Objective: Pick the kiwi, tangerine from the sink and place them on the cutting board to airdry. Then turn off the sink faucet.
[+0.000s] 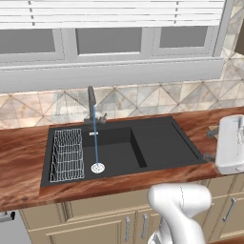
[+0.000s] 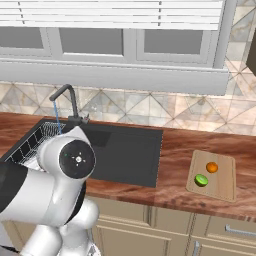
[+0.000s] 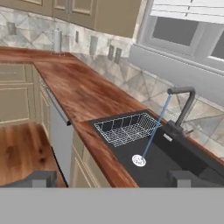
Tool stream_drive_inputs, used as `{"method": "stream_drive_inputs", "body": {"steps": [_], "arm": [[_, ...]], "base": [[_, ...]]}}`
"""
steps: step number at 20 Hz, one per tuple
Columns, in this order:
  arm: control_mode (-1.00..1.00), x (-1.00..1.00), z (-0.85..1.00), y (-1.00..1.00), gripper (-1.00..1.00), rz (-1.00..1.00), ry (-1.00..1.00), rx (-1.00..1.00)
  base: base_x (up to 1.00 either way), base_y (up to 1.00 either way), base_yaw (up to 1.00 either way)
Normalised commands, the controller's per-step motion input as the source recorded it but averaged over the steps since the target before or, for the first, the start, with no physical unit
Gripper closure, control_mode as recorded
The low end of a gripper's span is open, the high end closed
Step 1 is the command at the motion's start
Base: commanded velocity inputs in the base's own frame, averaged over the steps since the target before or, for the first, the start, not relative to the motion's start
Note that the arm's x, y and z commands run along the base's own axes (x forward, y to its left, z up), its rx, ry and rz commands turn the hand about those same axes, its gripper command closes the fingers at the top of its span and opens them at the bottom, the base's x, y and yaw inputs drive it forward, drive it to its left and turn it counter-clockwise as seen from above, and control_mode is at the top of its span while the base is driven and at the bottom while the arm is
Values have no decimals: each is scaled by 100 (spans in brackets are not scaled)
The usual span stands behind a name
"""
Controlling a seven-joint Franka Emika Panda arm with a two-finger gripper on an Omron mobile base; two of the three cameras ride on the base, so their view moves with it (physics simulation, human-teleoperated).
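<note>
At the far left of the sink (image 1: 157, 143), a wire rack (image 1: 67, 155) sits in the deep basin, with the round silver drain (image 1: 97, 167) just to its right. A thin stream of water (image 1: 95, 138) falls from the sink faucet (image 1: 91, 106) straight onto that drain, so the tap is on. The faucet stands upright at the back rim, its long axis vertical, with the small handle low on its side. To the right lies the shallower flat basin, and no fruit can be seen in either basin.

Further right, on the reddish counter, the cutting board (image 2: 226, 184) lies flat, well apart from the sink. The tangerine (image 2: 212, 167) and the kiwi (image 2: 201, 180) both rest on it, the tangerine on the far side and the kiwi just nearer, close together. The fruit part of the task looks done; the faucet is what remains.

In the hand view the gripper (image 3: 114, 178) stands spread wide, holding nothing. The faucet (image 3: 183, 109) lies ahead of it and to the right, beyond the rack and the drain.

The handle (image 3: 187, 132) is small and hard to make out, and which way it must turn cannot be told. In the right base view the arm's elbow covers much of the deep basin.
</note>
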Motion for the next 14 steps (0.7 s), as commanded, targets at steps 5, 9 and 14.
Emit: {"method": "stream_drive_inputs", "body": {"steps": [5,9,14], "arm": [[-100,6,-40,9,-100,-13,0,11],[-100,0,-41,0,-100,-1,0,11],[-100,3,-46,2,-100,-8,-1,13]], "base": [[0,0,0],[0,0,0],[0,0,0]]}}
